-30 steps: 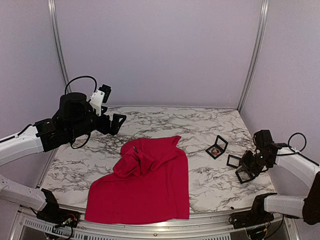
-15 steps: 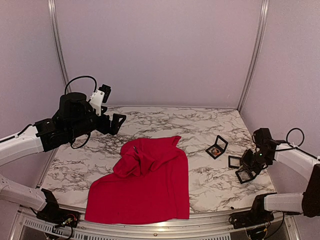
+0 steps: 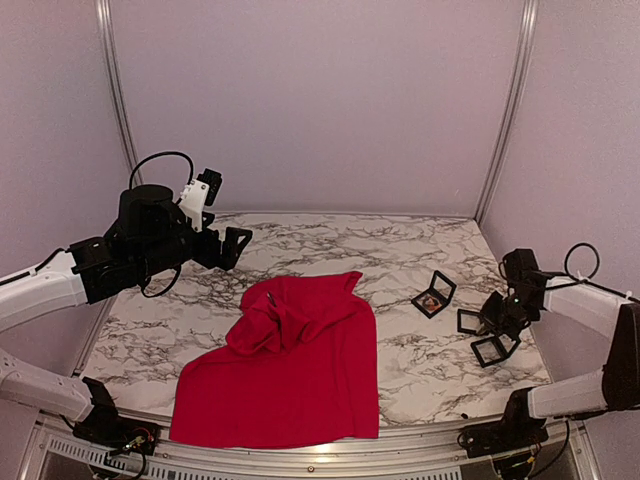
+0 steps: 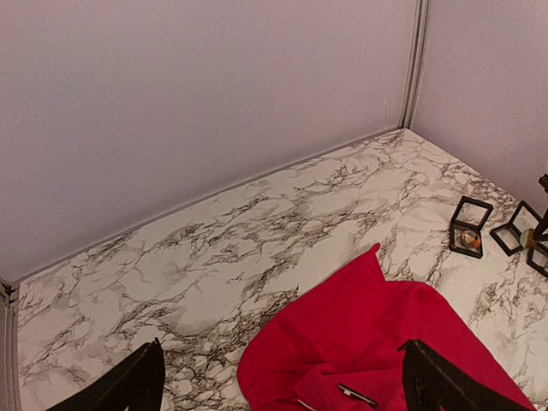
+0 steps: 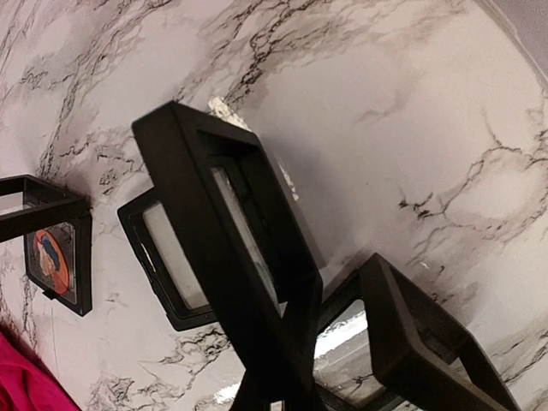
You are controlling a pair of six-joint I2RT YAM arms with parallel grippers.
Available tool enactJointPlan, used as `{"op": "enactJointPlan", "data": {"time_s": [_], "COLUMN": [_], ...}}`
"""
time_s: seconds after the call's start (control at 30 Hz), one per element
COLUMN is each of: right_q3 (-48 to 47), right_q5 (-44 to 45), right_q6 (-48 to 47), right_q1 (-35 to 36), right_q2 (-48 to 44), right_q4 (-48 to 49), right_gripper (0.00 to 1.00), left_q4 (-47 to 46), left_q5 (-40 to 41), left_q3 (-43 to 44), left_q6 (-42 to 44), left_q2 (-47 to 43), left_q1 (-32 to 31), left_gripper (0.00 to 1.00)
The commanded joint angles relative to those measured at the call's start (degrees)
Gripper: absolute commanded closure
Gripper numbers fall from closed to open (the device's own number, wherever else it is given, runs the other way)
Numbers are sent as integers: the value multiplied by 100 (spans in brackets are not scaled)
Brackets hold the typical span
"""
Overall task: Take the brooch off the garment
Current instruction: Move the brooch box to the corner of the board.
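Top external view: the garment (image 3: pixel 290 365), a bright red T-shirt, lies crumpled on the marbled surface (image 3: pixel 400 240), from the centre toward the near edge. Its lower part is spread fairly flat and its upper part is bunched into folds. The left hand (image 3: pixel 236 243) is held in the air over the rear-left part of the surface and touches nothing. The bunched upper end of the garment is the part nearest to it, lying lower and to its front right. Left wrist view: the two fingers (image 4: pixel 128 385) stand wide apart at the bottom corners with nothing between them. The red folds show low in the gap, and on them sits the brooch (image 4: pixel 354 394), a slim dark and silver piece, apart from both fingers. The right hand (image 3: pixel 497 318) is at the right edge of the surface, well apart from the garment. A small black case (image 3: pixel 435 293) with an orange-toned item inside stands between the two. Right wrist view: an open black case (image 5: pixel 231 248) with clear windows fills the foreground, tilted and close to the lens. A flat black case (image 5: pixel 167 257) with a pale lining lies on the surface behind it. The right hand's fingers show closed at the bottom centre of this view. It cannot be determined whether that hand grips the open case or is merely beside it.
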State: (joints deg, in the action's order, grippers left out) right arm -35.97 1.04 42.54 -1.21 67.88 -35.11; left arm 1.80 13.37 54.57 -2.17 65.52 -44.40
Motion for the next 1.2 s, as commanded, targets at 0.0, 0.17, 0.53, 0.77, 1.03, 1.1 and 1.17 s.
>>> {"op": "enactJointPlan", "data": {"time_s": [0.0, 0.17, 0.53, 0.77, 1.03, 1.1, 1.17], "right_q3": [-234, -373, -829, -792, -640, -635, -639], "right_q5": [336, 423, 246, -349, -776, -805, -792], "right_q6": [-229, -384, -684, -695, -616, -607, -606], "right_q1": [-57, -57, -63, -54, -62, -54, -41], "right_q2": [202, 451, 689, 504, 785, 873, 954], "right_q4": [141, 292, 334, 484, 1077, 1155, 1214], "right_gripper": [100, 100, 100, 100, 100, 100, 100], "left_q4": [131, 136, 128, 118, 117, 110, 110], "left_q5": [-8, -7, 22, -19, -30, -26, -35], "left_q3": [-25, -25, -31, -25, -25, -33, -33], "left_q6": [-9, -11, 0, -15, -10, -11, -10], "left_q2": [-47, -40, -56, -31, -21, -21, -14], "left_q1": [37, 37, 50, 46, 48, 52, 53], "left_gripper": [1, 1, 1, 1, 1, 1, 1]}}
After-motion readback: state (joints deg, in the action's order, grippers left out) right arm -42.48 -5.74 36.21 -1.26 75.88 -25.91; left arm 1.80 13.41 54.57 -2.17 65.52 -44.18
